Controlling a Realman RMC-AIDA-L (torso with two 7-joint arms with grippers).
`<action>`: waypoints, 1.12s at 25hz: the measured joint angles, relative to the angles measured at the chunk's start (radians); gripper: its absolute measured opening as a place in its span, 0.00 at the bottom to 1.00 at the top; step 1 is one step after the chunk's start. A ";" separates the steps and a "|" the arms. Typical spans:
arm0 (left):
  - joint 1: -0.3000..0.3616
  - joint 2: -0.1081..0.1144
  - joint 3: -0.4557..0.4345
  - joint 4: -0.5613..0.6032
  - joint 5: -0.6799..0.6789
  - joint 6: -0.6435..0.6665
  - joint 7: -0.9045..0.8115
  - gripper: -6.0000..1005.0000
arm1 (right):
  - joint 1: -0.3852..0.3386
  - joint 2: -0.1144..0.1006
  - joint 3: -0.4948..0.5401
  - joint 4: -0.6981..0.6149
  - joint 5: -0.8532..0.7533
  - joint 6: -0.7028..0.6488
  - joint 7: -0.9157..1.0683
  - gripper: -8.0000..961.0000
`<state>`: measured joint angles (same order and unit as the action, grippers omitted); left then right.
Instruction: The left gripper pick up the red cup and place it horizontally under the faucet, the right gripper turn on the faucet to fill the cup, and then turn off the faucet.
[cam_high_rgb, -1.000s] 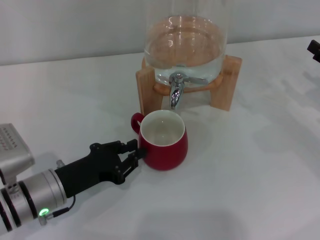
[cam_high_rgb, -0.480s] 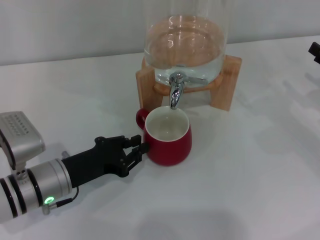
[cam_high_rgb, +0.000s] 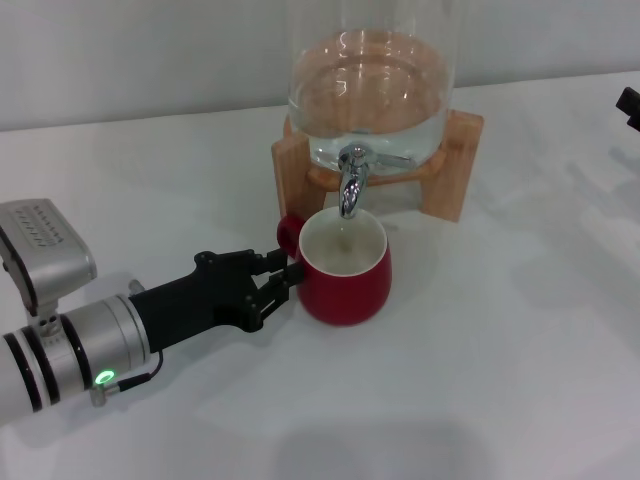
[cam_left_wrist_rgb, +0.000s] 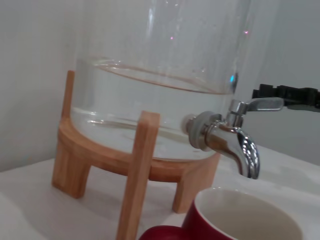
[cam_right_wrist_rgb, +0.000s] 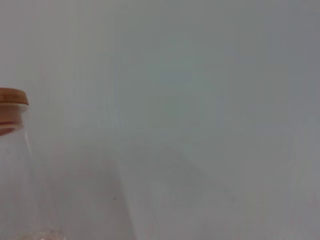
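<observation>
Red cup (cam_high_rgb: 345, 272) stands upright on the white table (cam_high_rgb: 520, 350), its mouth right under the faucet (cam_high_rgb: 349, 184) of the glass water jar (cam_high_rgb: 368, 80) on its wooden stand (cam_high_rgb: 455, 165) — the left gripper (cam_high_rgb: 289, 280) clamps the cup's side by the handle. Right gripper (cam_high_rgb: 629, 104) shows only as a tip at the far right edge — open or closed, I cannot tell.

Red cup (cam_high_rgb: 345, 272): I see a rounded dark-red mug, cream inside, upright on the table, mouth directly beneath the spout; loop handle at its far-left side.
Faucet (cam_high_rgb: 350, 180): I see a shiny chrome spigot pointing down from the dispenser's near face, lever lying level toward the right; its tip sits just above the cup's far rim.
</observation>
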<state>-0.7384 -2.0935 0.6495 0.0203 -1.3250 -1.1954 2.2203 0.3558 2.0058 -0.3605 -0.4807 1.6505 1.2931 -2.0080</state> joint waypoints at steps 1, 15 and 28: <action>-0.001 0.000 0.000 0.001 -0.002 0.003 0.000 0.25 | 0.000 0.000 0.000 0.000 0.000 0.000 0.000 0.83; 0.008 -0.001 0.007 -0.007 -0.001 -0.029 0.006 0.25 | -0.005 -0.001 0.000 0.001 0.000 0.003 0.000 0.83; 0.197 0.006 0.000 0.211 -0.032 -0.261 -0.079 0.25 | -0.018 -0.004 -0.002 -0.004 0.000 0.011 0.009 0.83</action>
<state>-0.5418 -2.0874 0.6495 0.2312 -1.3570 -1.4569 2.1412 0.3378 2.0017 -0.3621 -0.4845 1.6505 1.3042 -1.9988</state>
